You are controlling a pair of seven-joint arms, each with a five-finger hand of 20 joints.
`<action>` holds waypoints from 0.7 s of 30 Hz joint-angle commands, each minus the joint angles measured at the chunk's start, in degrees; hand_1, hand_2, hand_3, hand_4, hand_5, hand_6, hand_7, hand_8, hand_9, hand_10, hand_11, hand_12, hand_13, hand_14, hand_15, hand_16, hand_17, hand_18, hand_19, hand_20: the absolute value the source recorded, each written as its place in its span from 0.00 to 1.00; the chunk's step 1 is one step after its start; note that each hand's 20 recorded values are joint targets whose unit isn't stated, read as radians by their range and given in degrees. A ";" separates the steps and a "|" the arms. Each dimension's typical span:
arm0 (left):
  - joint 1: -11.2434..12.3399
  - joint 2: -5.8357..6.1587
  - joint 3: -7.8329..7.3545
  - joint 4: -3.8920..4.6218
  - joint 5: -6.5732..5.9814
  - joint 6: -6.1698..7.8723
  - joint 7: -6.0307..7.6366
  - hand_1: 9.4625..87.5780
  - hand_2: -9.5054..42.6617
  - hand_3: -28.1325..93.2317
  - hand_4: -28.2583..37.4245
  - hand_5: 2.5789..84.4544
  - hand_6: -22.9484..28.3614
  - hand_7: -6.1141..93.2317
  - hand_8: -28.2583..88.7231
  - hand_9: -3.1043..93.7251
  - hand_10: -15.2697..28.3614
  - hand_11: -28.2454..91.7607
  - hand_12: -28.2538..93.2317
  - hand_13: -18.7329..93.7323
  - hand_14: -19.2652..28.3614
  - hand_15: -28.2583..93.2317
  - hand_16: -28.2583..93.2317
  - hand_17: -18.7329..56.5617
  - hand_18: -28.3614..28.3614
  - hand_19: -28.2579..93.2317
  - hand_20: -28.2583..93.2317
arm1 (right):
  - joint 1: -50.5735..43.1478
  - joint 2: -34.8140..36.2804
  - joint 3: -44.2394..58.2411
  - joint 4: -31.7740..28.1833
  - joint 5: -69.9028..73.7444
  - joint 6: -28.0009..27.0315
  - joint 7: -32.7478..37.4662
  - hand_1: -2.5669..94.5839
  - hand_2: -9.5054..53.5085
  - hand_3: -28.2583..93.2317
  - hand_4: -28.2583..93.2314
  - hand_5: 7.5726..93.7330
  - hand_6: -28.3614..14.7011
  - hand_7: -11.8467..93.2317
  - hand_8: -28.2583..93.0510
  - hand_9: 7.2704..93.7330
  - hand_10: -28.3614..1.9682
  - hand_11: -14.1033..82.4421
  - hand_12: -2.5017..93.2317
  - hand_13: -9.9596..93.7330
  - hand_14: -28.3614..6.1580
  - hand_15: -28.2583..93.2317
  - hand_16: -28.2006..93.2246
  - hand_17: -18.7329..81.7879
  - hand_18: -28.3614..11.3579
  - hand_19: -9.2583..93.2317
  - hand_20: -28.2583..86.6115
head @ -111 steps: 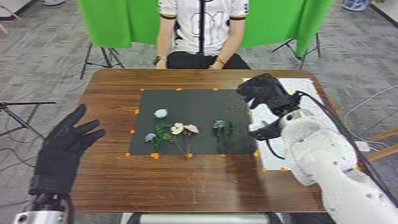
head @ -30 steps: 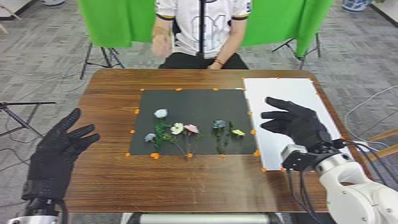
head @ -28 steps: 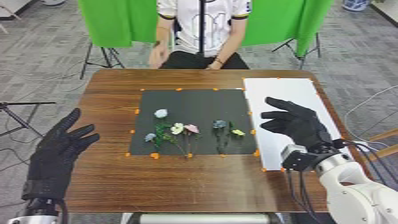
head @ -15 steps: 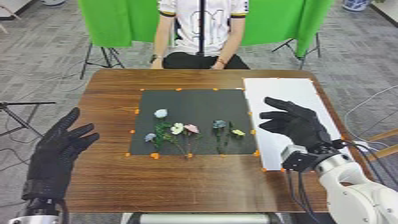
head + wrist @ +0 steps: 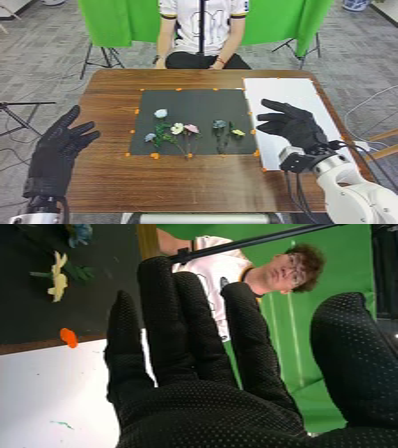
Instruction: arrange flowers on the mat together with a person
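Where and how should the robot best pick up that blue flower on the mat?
The blue flower is probably best pinched by its stem, from above: it lies flat, stem pointing toward the robot, with the yellow flower close on its right.

Room between left hand (image 5: 53,150) and mat (image 5: 195,102)

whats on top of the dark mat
The dark mat holds a white flower, a purplish one, a cream one, a pink one, a bluish one and a yellow one. The surface directly beneath them is covered.
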 commanded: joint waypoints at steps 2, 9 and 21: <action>0.37 0.36 0.71 0.40 -0.41 0.65 -0.09 0.10 0.28 0.87 0.00 0.33 0.53 0.22 0.15 0.37 0.78 0.44 0.33 0.38 0.97 0.68 0.16 0.15 0.93 0.65 0.44 | -0.53 -0.70 -0.49 0.51 0.50 -0.65 0.28 0.24 0.28 0.88 0.04 0.49 0.59 0.23 0.15 0.53 0.27 0.35 0.18 0.52 0.24 0.70 0.30 0.27 0.10 0.66 0.36; 0.92 -0.09 0.56 -0.01 -0.10 0.85 -0.77 0.10 0.28 0.87 0.00 0.33 0.53 0.22 0.15 0.37 0.78 0.44 0.33 0.38 0.97 0.68 0.16 0.14 0.93 0.65 0.44 | -1.33 -1.02 -0.07 -0.02 0.56 -0.28 0.78 0.24 0.28 0.88 0.04 0.49 0.59 0.23 0.15 0.53 0.27 0.35 0.18 0.52 0.24 0.70 0.30 0.27 0.10 0.66 0.36; 0.92 -1.14 0.08 -0.56 0.64 0.26 -2.86 0.10 0.29 0.87 0.00 0.33 0.53 0.21 0.15 0.37 0.79 0.44 0.33 0.38 0.97 0.68 0.16 0.14 0.92 0.65 0.44 | -2.32 -1.36 0.36 -1.16 0.57 -0.22 1.50 0.24 0.28 0.88 0.04 0.49 0.59 0.23 0.15 0.53 0.27 0.35 0.18 0.52 0.24 0.70 0.30 0.27 0.10 0.67 0.36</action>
